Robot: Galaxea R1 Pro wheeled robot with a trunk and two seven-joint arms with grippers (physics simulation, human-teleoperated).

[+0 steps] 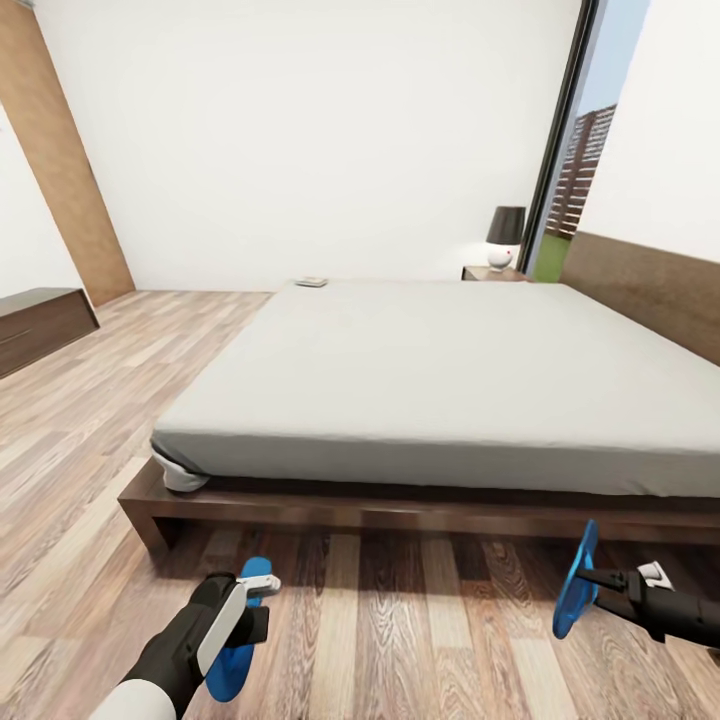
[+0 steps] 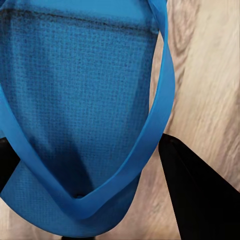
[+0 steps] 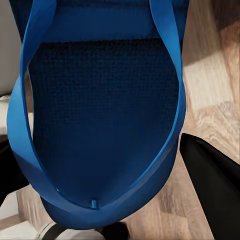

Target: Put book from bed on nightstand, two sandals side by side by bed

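Sandals hang clamped, one in the left gripper (image 1: 262,583), one (image 1: 576,594) in the right gripper (image 1: 600,578); released unevenly, they could land apart or askew beside the bed (image 1: 440,390).

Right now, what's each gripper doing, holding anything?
Left gripper: shut on a blue sandal, low over the floor.
Right gripper: shut on the other sandal, held on edge.
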